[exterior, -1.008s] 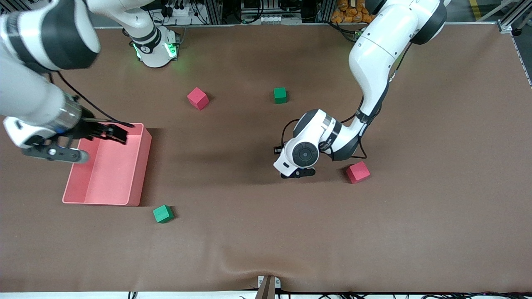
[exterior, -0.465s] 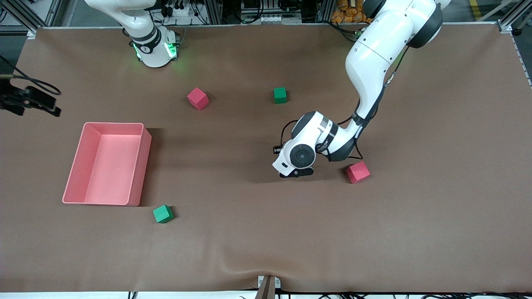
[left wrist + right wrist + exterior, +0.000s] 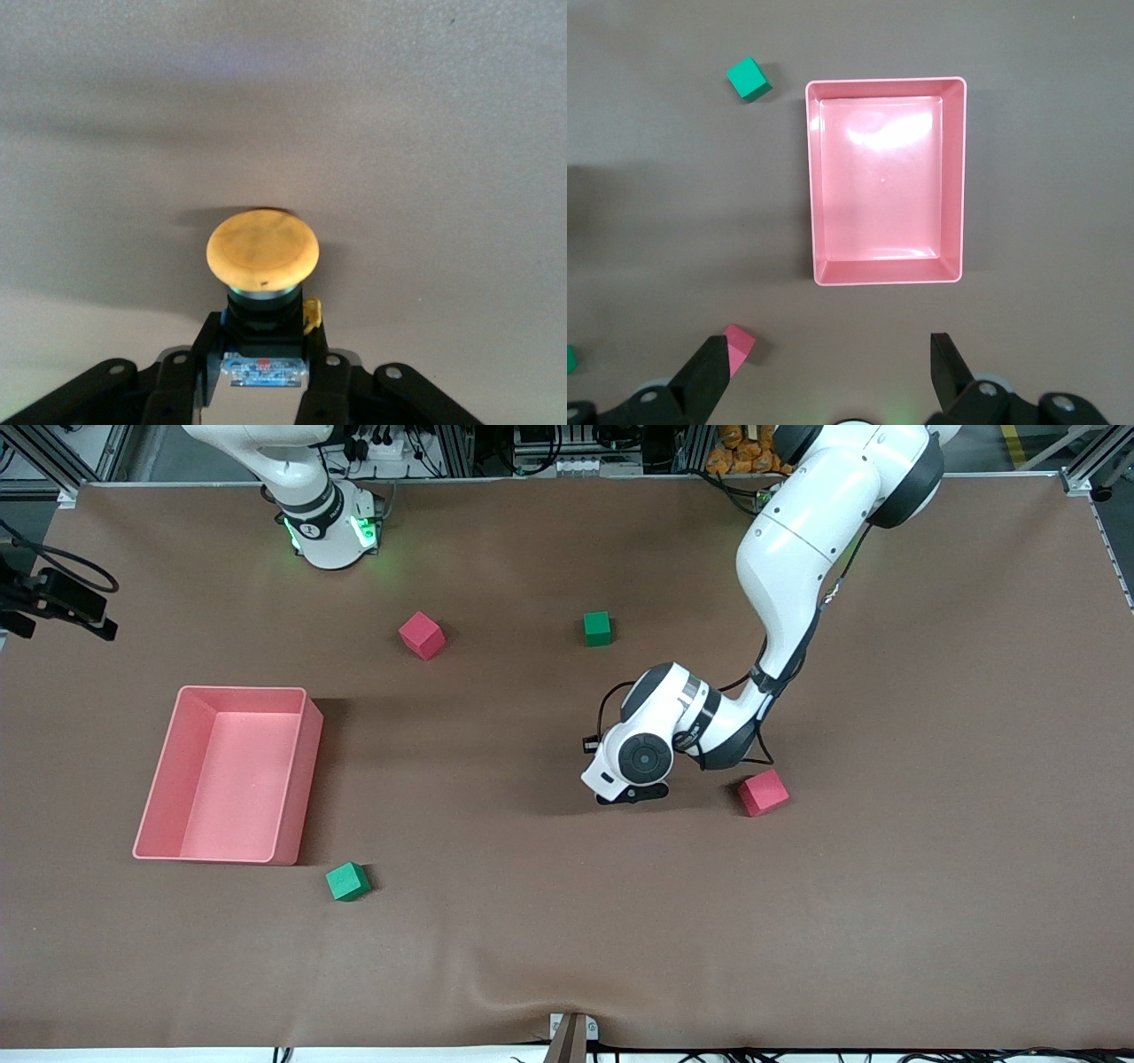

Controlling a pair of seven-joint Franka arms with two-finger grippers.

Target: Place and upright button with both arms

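Button [image 3: 262, 250]: round orange cap on a short black body, lying on its side on the tabletop [image 3: 567, 939] near the middle, cap pointing away from the left tool; hidden under the wrist in the front view.
Left tool [image 3: 257, 390]: down at the tabletop beside the red cube [image 3: 763, 792] at the left arm's end, its two black fingers [image 3: 182, 390] clamped on the button's black body, one on each flank.
Left arm [image 3: 797, 549]: reaches from its base down to the tabletop, wrist bent low between the middle green cube [image 3: 597, 628] and that red cube.
Right tool [image 3: 824, 381]: up in the air, over the strip of tabletop between the right arm's base [image 3: 330, 530] and the pink tray [image 3: 886, 181], its fingers [image 3: 709, 379] spread wide with nothing between them.
Right arm: waits, raised; its white base and lower link and, at the edge, a dark part with a cable show in the front view.
Pink tray [image 3: 173, 779]: rectangular, standing flat toward the right arm's end of the tabletop, nothing in it.
Second red cube [image 3: 421, 635]: nearer the right arm's base, well apart from the tray.
Second green cube [image 3: 346, 881]: just beside the tray's corner that is nearest the front camera.
Tabletop cover: brown, with a slight ridge at the front edge.
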